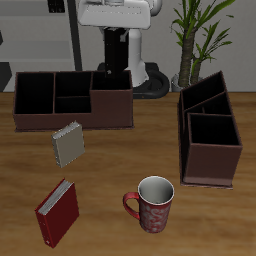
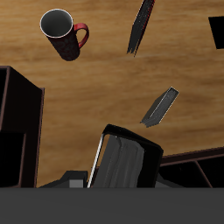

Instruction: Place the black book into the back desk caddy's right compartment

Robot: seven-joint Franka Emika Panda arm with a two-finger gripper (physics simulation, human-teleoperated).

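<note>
My gripper hangs at the table's back and is shut on the black book, holding it on edge over the end section of the back desk caddy, the section nearest the robot base. In the wrist view the black book, with white page edges, fills the space between my fingers, and the gripper is closed on it. The caddy's maroon wall shows just beside the book. I cannot tell how deep the book's lower edge sits in the section.
A second maroon caddy stands end-on nearer the plant. A grey-beige book, a red book and a patterned red mug lie toward the table's front edge. A potted plant stands at the back.
</note>
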